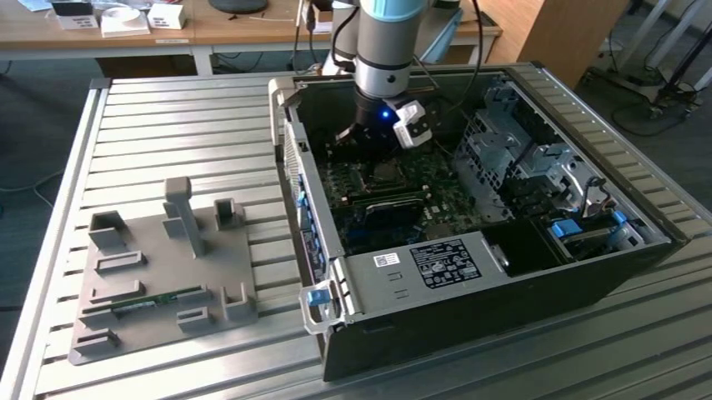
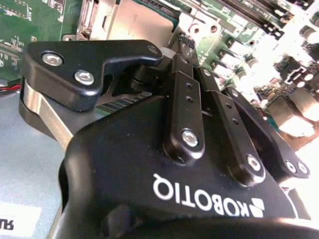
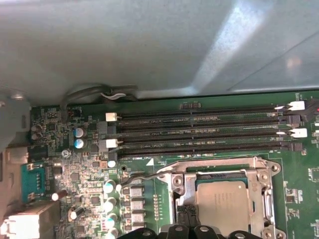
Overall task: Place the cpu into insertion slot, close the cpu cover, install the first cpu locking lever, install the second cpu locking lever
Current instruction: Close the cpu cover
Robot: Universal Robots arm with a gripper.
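1. Fixture plate (image 1: 156, 237): matt grey, moulded with upright blocks and shallow pockets. It lies on the slatted metal desk (image 1: 167, 117), well apart from the gripper (image 1: 374, 155), toward the exterior view's left.
2. Computer case (image 1: 501, 308): dark sheet metal, lying open side up. The gripper reaches down inside it over the green circuit board (image 3: 75, 169).
3. Gripper state: in the first wrist view the black tips (image 3: 189, 231) sit together, with nothing visible between them.
4. Key relation: the cpu (image 3: 222, 204) lies just beside the gripper tips and slightly below them. It is a flat square chip with a dull silver-grey top and has no long axis.
5. Location of the cpu: seated in the insertion slot (image 3: 185, 201), whose dark edge shows along one side.
6. The cpu cover (image 3: 219, 167), a bright stamped steel frame, lies flat around the chip, which shows through its window.
7. Memory slots (image 3: 199, 134): long, narrow and black. They run parallel to one cover edge, on the far side of the cpu from the gripper.
8. Drive cage (image 1: 523, 158): perforated grey metal, near the gripper toward the exterior view's right.
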